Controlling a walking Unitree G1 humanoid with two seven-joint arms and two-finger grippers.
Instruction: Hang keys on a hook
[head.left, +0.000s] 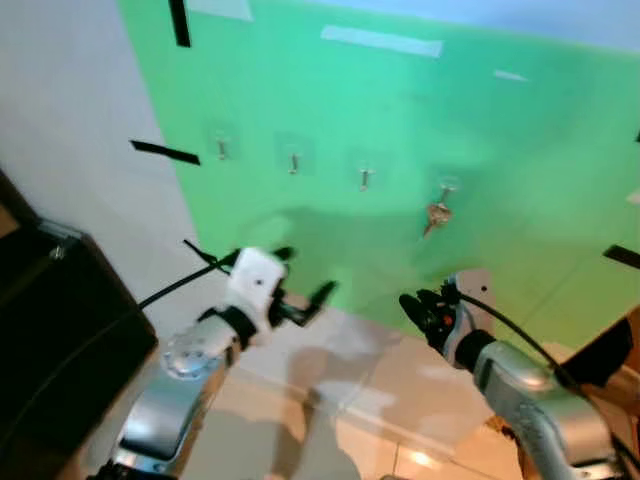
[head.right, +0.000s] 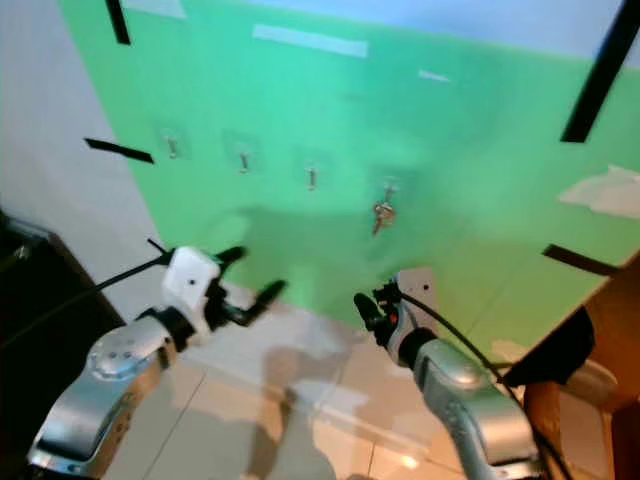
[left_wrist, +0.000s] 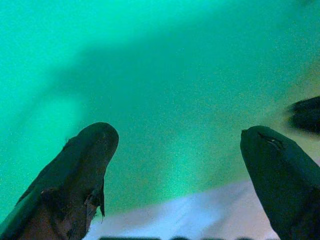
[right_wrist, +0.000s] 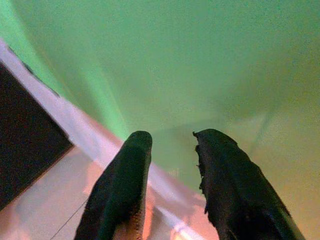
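At about nine o'clock in the head views a dark cabinet (head.left: 60, 330) stands against the white wall. Just right of it the left gripper (head.left: 300, 280) is raised before the green wall sheet (head.left: 420, 120), its two black fingers (left_wrist: 85, 165) spread wide with nothing between them — the left wrist view shows only green sheet and a pale strip in the gap.

Across the sheet, from ten o'clock toward one o'clock, runs a row of four small hooks: the first hook (head.left: 222, 149), the second hook (head.left: 294, 162) and the third hook (head.left: 365, 178) are bare. The fourth hook (head.left: 447, 188), at the right end, carries the keys (head.left: 437, 215), which dangle just beneath it against the sheet.

Below the keys, at about five o'clock, the right gripper (head.left: 425, 310) points toward the wall, well apart from them. Its fingers (right_wrist: 125, 185) stand a narrow gap apart and hold nothing — pale floor tiles (head.left: 400, 400) lie beneath both arms.
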